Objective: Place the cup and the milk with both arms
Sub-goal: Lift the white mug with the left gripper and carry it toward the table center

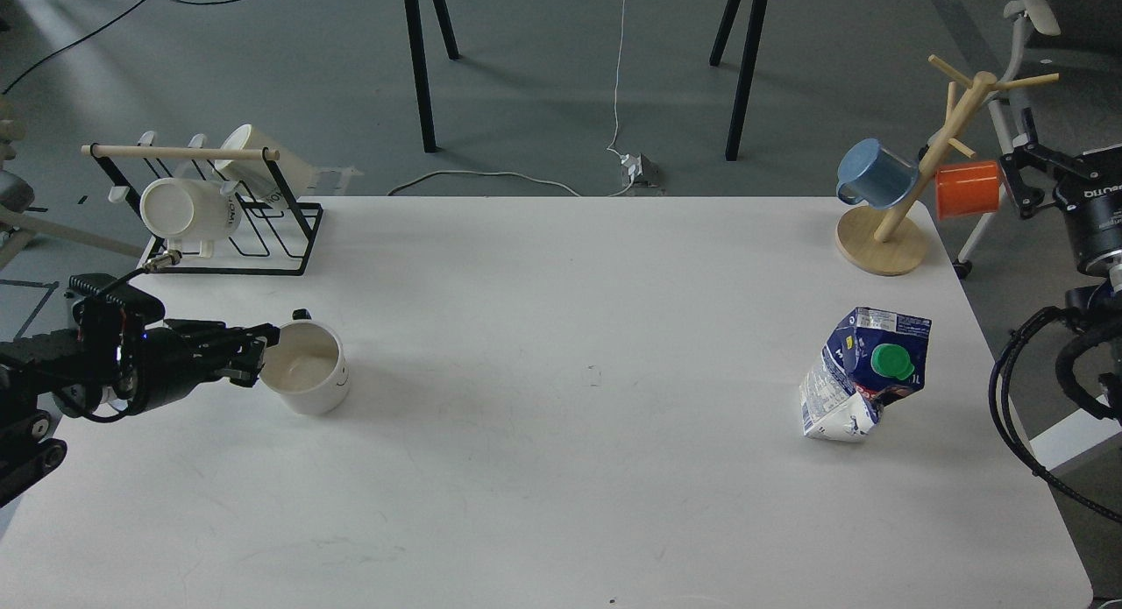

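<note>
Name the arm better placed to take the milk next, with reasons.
Right. The milk stands near the table's right edge, beside where the right arm enters. The left gripper is far across the table, at the cup.

White cup (307, 379), blue-and-white green-capped milk carton (861, 372), blue mug (875, 174), orange mug (967, 189).

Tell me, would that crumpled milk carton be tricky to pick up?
Probably. The milk carton is dented and leans, so its walls likely give under a squeeze. Its creased base looks narrow, so a sideways nudge may tip it.
</note>
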Motion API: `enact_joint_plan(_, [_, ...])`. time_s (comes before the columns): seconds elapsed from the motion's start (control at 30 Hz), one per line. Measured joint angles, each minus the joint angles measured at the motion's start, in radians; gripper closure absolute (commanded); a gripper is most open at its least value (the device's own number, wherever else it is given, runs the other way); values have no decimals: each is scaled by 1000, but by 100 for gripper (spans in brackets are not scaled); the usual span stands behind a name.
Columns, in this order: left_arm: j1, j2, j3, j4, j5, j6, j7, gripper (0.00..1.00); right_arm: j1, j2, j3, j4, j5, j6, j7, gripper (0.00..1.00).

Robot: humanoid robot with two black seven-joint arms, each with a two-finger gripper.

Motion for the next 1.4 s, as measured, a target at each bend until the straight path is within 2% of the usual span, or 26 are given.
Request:
enact_joint_plan(0.23, [-51,-5,-8,-27,-2,-51,-54,97,-5,-12,1,-19,0,0,0,1])
enact_joint_plan(0.43, [-92,-20,-13,-126,-4,-115,-54,97,-6,-15,1,-21,0,0,0,1])
enact_joint_plan(0.53, [-149,-62,-13,-169,-4,-184,-34,97,-6,-15,1,-18,0,0,0,1])
enact_joint_plan(0.7, [-250,-210,-2,-181,4,-269,19,97,-6,-15,2,-13,1,0,-4,1])
enact_joint_plan(0.87, [-272,-375,1,-177,50,-315,108,95,3,-15,10,-6,2,0,-11,1])
enact_joint_plan(0.97, [-263,-441,4,-173,94,-351,141,95,9,-15,10,-3,3,0,-12,1])
enact_joint_plan(1.1, [-257,-495,16,-163,153,-364,154,93,9,-15,12,22,3,0,-11,1])
enact_joint_plan(1.4, [-235,-537,20,-57,182,-361,166,90,-2,-15,12,43,3,0,-9,1])
